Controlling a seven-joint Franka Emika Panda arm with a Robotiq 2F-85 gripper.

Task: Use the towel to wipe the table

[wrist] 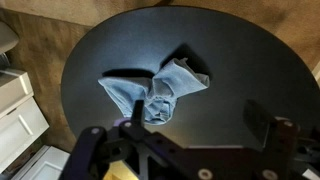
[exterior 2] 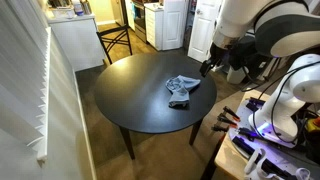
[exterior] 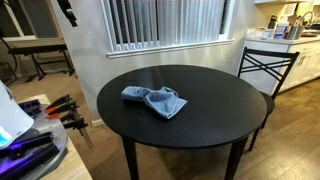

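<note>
Item 1, hand (wrist: pixel 178 128): in the wrist view both fingers (wrist: pixel 90 138) stand spread wide apart, with nothing held between them. The hand hangs above the dark round surface (wrist: pixel 240 60) and touches neither it nor the cloth. In an exterior view the hand (exterior 2: pixel 210 68) shows at the end of the white arm, over the rim of the surface (exterior 2: pixel 130 100).

Item 2, towel (wrist: pixel 155 90): a blue cloth, crumpled and partly folded over itself, lies on the surface ahead of the fingertips. It sits nearer one finger than the other and is clear of both. Both exterior views show the towel (exterior: pixel 155 100) (exterior 2: pixel 182 89) lying loose, in a bunch, inward from the rim.

Item 3, surface (exterior: pixel 210 110): black and glossy; no other object is seen on it beyond the hand's reach.

Item 4, surroundings: a dark chair (exterior: pixel 265 65) stands at the far rim, well apart from the hand, also seen at (exterior 2: pixel 115 42)
</note>
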